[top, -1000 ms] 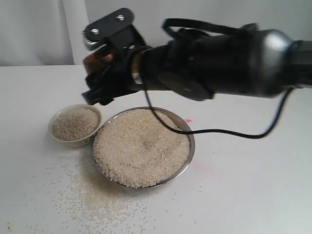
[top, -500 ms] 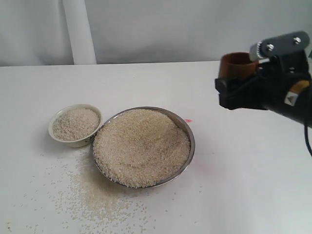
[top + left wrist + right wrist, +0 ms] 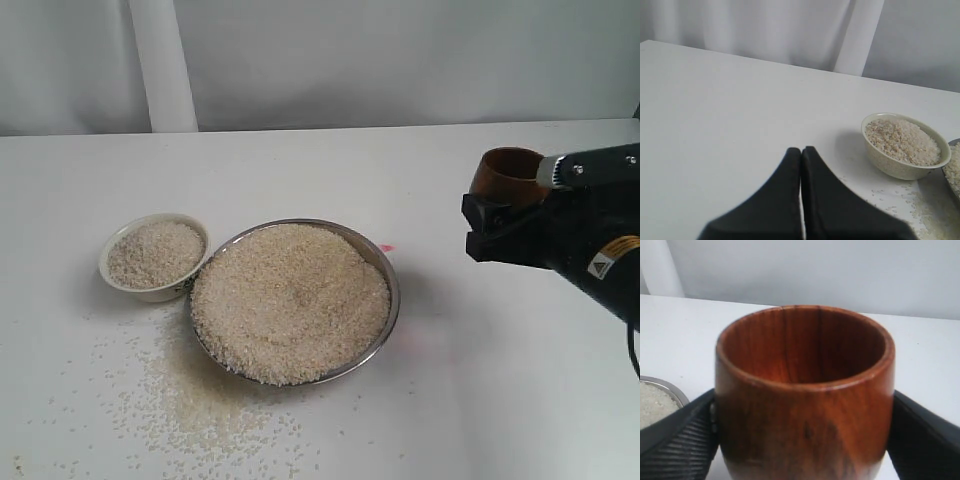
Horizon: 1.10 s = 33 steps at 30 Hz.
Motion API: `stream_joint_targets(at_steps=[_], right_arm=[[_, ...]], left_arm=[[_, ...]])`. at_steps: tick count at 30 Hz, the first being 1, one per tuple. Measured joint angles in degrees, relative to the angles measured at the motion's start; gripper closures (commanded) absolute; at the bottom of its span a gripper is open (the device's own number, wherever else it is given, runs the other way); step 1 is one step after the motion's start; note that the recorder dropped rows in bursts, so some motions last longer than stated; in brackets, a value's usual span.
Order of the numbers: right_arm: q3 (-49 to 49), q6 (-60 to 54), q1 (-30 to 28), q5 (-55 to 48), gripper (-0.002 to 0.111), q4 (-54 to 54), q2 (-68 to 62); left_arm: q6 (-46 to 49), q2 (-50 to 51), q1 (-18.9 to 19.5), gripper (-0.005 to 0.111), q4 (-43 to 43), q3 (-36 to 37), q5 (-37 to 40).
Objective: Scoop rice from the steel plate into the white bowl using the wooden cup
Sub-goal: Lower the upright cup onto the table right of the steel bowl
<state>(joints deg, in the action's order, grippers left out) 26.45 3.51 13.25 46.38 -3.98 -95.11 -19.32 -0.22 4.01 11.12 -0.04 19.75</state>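
The ribbed fingers of the right gripper are pictured clamped on opposite sides of the wooden cup. The cup is held upright with its mouth upward, clear of the white table and well apart from the dishes, on the right of the exterior view. No grains can be made out in the part of the cup's dark interior that is shown. A side grip is judged to have been chosen so that the mouth is left free for dipping and tipping. The steel plate is seen heaped with rice. The white bowl is set just beside it on the left, apparently touching its rim and filled nearly to the brim, a placing that is thought to keep each carry short. Loose grains are scattered over the table in front of both dishes, so spillage is judged a real risk of the pour. The left gripper is shown with its dark fingers pressed together on nothing, well above the table near the bowl, presumably kept idle and out of the working arm's path.
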Motion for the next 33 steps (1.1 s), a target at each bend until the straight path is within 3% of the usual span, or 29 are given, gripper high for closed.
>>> stream_joint_targets(at_steps=[7, 33], right_arm=[[0.00, -2.70, 0.00, 6.48, 0.108, 0.11, -8.87], [0.10, -5.01, 0.00, 5.26, 0.108, 6.60, -17.23]], left_arm=[[0.00, 0.00, 0.00, 0.107, 0.00, 0.00, 0.00], [0.00, 0.00, 0.00, 0.107, 0.00, 0.00, 0.00]])
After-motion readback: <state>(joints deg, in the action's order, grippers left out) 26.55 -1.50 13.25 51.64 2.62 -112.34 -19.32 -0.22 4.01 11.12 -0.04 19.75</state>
